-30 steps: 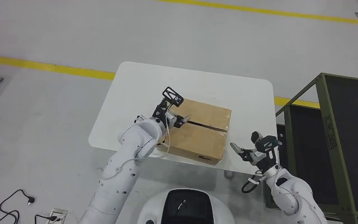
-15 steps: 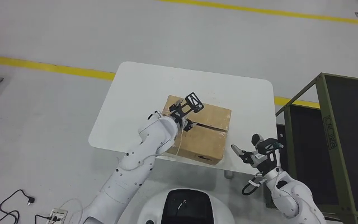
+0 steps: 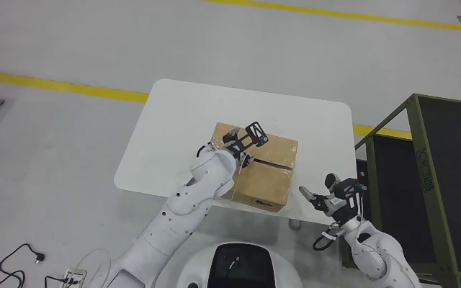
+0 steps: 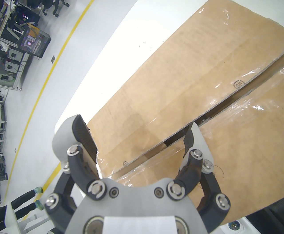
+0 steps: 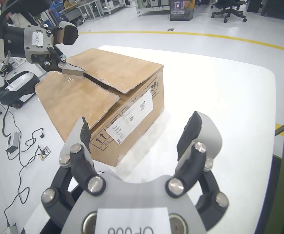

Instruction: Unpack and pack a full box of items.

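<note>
A cardboard box (image 3: 270, 183) rests on the white table (image 3: 180, 122).

Robotics lab, yellow floor line (image 3: 72, 87), office chairs (image 5: 228, 12)

- box (image 5: 124, 66): made of matt brown corrugated cardboard; flap edges torn rough
- tape (image 4: 250, 104): clear glossy film, wrinkled, laid over flaps
- label (image 5: 131, 117): smooth white paper
- left claw (image 4: 135, 127), right claw (image 5: 141, 121): brushed metal plates, black plastic links, ribbed black pads (image 4: 85, 135)
- worktop (image 5: 221, 99): finished white, smooth, slight sheen
</note>
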